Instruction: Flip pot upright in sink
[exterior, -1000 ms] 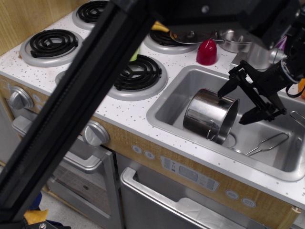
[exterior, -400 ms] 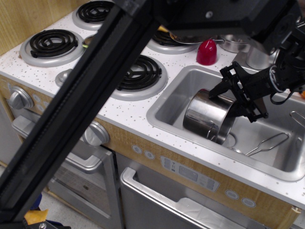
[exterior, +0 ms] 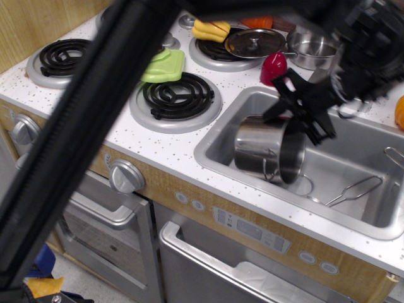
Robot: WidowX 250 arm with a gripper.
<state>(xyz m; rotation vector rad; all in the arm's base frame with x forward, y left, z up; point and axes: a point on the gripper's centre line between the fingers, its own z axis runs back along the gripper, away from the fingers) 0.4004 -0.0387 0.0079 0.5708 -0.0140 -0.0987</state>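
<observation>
The shiny steel pot (exterior: pixel 265 150) lies on its side in the left part of the sink (exterior: pixel 353 161), with its open mouth facing right and a wire loop handle on its lower wall. My black gripper (exterior: pixel 298 124) is just above the pot's upper rim. Its fingers (exterior: pixel 278 111) are spread apart, one over the pot's wall and one to the right of the mouth. Blur hides whether they touch the rim. The gripper is closing.
A wire utensil (exterior: pixel 353 188) lies on the sink floor at the right, near the drain (exterior: pixel 304 185). Behind the sink stand a red cup (exterior: pixel 273 68), a small steel pot (exterior: pixel 312 53) and a flat lid (exterior: pixel 254 42). A green item (exterior: pixel 163 65) lies on the stove. My blurred arm (exterior: pixel 82 126) covers the left foreground.
My gripper has moved left and down from right of the pot to its upper rim. The pot has shifted a little to the left. The arm's blurred bulk has swung left.
</observation>
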